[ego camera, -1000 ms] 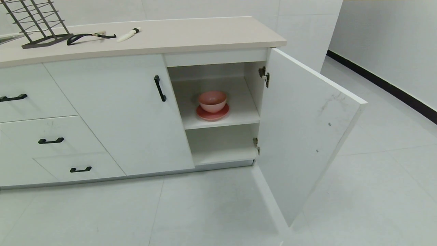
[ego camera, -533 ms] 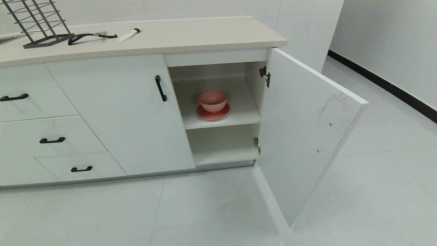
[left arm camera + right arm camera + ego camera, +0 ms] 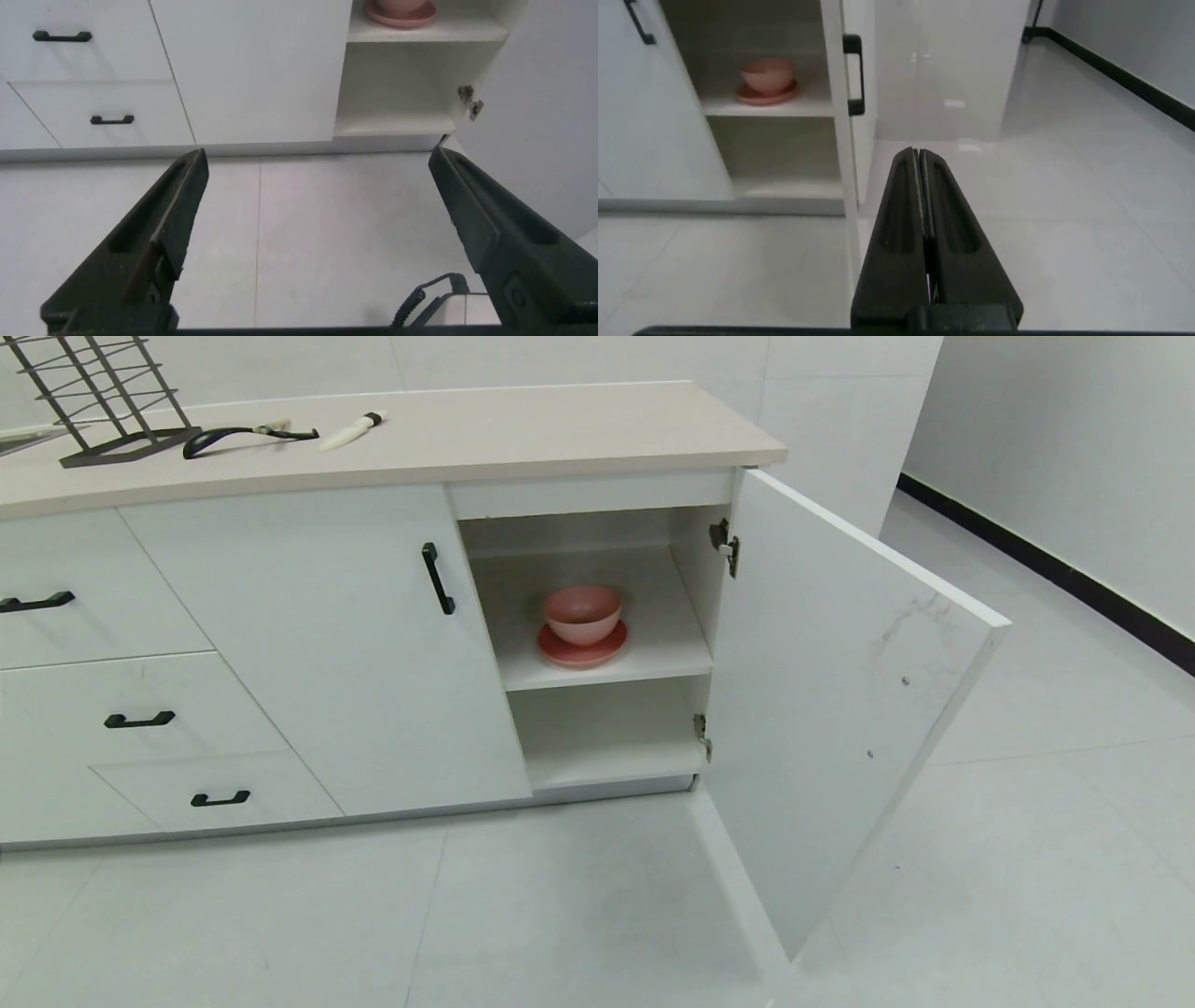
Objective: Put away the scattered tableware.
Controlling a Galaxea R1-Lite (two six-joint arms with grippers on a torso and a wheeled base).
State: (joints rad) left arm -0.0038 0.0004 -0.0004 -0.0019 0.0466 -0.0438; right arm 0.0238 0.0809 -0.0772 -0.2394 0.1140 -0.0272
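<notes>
My left gripper (image 3: 318, 163) is spread wide, its two dark fingers (image 3: 173, 219) far apart, with the floor (image 3: 299, 243) between them; it holds nothing and touches nothing. My right gripper (image 3: 918, 159) is pressed fully together, finger against finger, with nothing caught between, and hangs above the floor near the edge of the open cupboard door (image 3: 840, 709). The pink bowl (image 3: 582, 612) sits upright on the red plate (image 3: 581, 653). Both rest on the upper shelf (image 3: 658, 658) of the cupboard, well apart from either gripper. On the worktop (image 3: 560, 429) above, toward my left, a black-handled utensil (image 3: 245, 433) lies just beside a pale-handled utensil (image 3: 350, 431), near a black wire rack (image 3: 93, 392).
</notes>
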